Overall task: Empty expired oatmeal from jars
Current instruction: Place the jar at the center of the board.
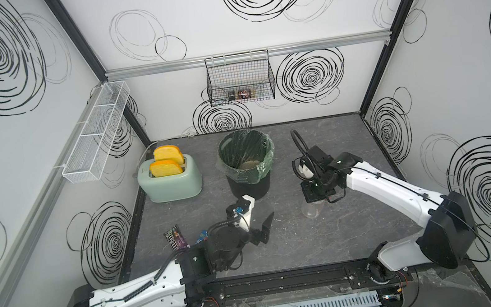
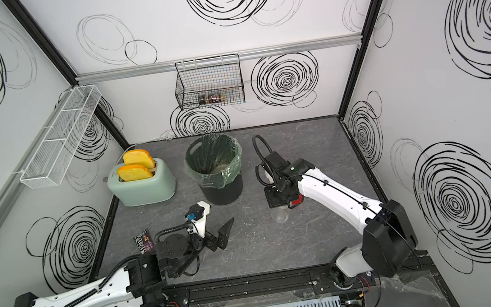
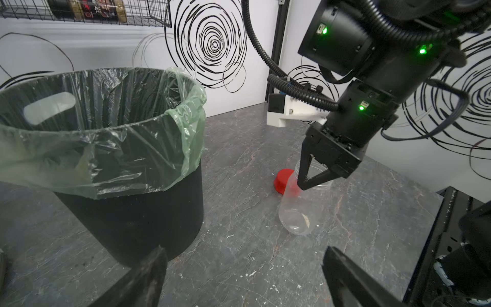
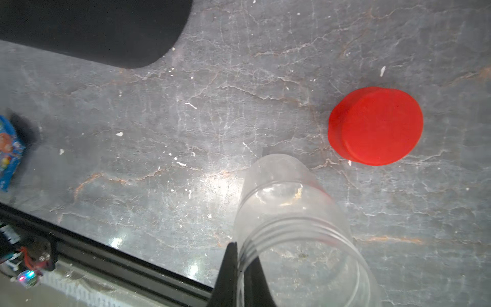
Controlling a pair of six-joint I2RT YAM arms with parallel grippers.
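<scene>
While pinched by its rim, jar (image 3: pixel 295 212): base on table (image 3: pixel 239 159), right of bin (image 1: pixel 249 186), looks near empty.
Right gripper (image 4: pixel 240 265): closed tight on jar wall, one jaw inside the mouth.
Left gripper (image 1: pixel 261 232): wide open, holds nothing.
Oatmeal (image 1: pixel 250 163): pale patch at bin bottom.
Risk: thin rim pinch on slick plastic; jar could slip or tip, knock lid (image 4: pixel 377 126).
Unclear: jar tilt; leftover flakes; top views hide most of jar under wrist.

Dark brown-purple foil candy packet (image 1: pixel 176 238): large white lettering, set sideways, reads as "m&m's"; blurred, smaller print illegible.
Blue printed snack wrapper (image 4: pixel 9 154): print not legible.
Label bands on the dark jars (image 3: pixel 101 8) in the black wire basket (image 3: pixel 148 14): not legible.
</scene>
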